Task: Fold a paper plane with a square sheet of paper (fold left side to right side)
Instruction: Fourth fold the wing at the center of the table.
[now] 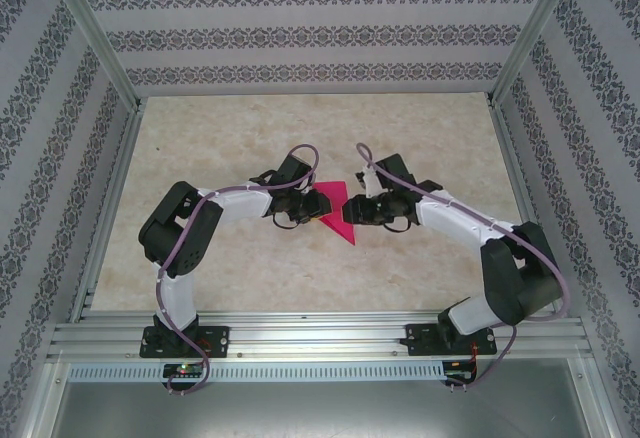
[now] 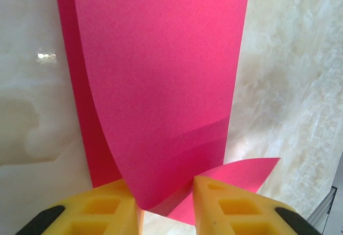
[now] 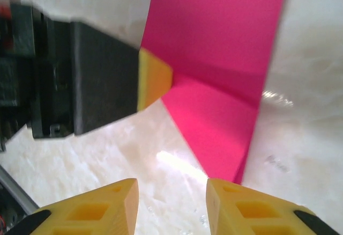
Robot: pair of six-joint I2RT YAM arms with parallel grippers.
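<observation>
A magenta-pink sheet of paper (image 1: 335, 213), part-folded into a pointed, layered shape, lies near the middle of a marble-patterned table (image 1: 250, 138). One layer is lifted and curls upward (image 2: 161, 85).

The sheet looks feather-light, thin and limp. It should take a crease readily but would crumple or tear just as easily, and it would probably skate on the glossy tabletop if pushed. The safest hold appears to be a shallow pinch at a free corner or edge of the raised layer, with the lower layers pinned flat so the crease lands true.

The left end effector (image 2: 167, 205) is at the sheet's left side. Its yellow fingers (image 2: 107, 213) are drawn narrow around the corner of the curled layer, and whether the pads actually clamp the paper cannot be told. In the overhead view it sits against the sheet's left edge (image 1: 300, 210).

The right end effector (image 3: 171, 203) hovers just beside the sheet on the right (image 1: 362, 210). Its jaws stand moderately apart over bare table and hold nothing.

Further out from the sheet, the pale, veined tabletop catches bright glare. Walls in striped floral wallpaper (image 1: 300, 38) enclose the sheet on three sides, framed by aluminium posts (image 1: 95, 38). On the sheet's near side, an aluminium rail (image 1: 320, 338) carries both arm bases.
</observation>
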